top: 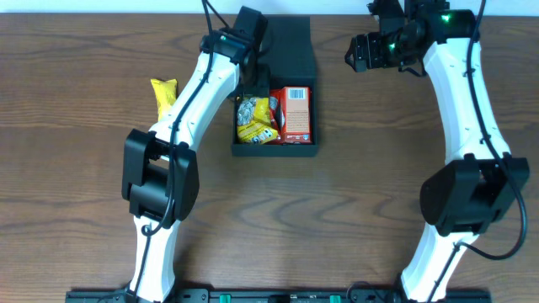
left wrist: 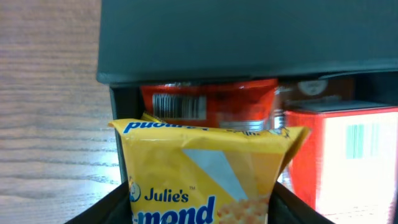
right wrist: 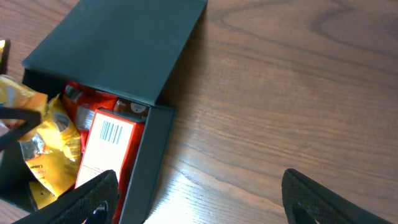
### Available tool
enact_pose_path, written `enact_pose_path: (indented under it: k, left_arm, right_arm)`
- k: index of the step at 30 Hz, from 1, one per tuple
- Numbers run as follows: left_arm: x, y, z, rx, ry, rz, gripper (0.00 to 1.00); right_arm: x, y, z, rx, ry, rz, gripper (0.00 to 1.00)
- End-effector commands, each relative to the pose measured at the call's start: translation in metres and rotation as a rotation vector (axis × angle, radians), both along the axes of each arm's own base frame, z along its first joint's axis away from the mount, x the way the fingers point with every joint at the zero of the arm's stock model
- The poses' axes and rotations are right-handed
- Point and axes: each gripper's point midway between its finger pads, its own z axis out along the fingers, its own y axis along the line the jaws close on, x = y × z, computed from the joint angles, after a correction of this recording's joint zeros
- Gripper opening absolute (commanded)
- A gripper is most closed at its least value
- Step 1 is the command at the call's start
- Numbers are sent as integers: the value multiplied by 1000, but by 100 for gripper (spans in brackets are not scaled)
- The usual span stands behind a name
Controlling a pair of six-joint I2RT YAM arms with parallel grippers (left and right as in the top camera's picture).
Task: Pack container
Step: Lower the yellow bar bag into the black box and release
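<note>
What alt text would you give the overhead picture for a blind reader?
An open black box on a wooden table holds a yellow snack packet and a red carton, with the left arm reaching over it. The right arm hovers apart; another yellow packet lies outside.

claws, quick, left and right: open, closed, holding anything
left claw: looks closed on the yellow snack packet
right claw: open, holding nothing

Cropped — yellow packet point(left wrist: 205, 180) (bottom); carton point(left wrist: 339, 155) overexposed.
</note>
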Motion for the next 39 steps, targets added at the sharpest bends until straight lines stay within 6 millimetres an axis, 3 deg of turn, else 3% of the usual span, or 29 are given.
enact_pose_path:
  k: [1,10,16,17,22,27,31,39]
  left_arm:
    - [-5,6,-16,15,24,50,60]
    - [-15,10,-54,25,54,56,63]
    - [-18,11,-65,26,56,56,64]
    - [-19,12,-66,27,57,56,66]
    - [-15,7,-62,14,40,27,98]
    - [-10,3,-46,0,32,11,95]
    - [-1,-1,-22,-15,-4,11,95]
    - [27,-12,57,-75,-151,10,95]
  right_arm:
    - [1,-2,12,2,-26,-4,84]
    - [0,-2,11,2,-23,-4,84]
    - [0,-2,11,2,-22,-4,84]
    - [0,-2,11,3,-22,-4,84]
    - [-1,-2,11,2,-16,-4,85]
    - [-2,-2,10,2,-11,-4,85]
    - [-2,-2,10,2,-12,-4,85]
    - [0,-2,11,2,-24,-4,86]
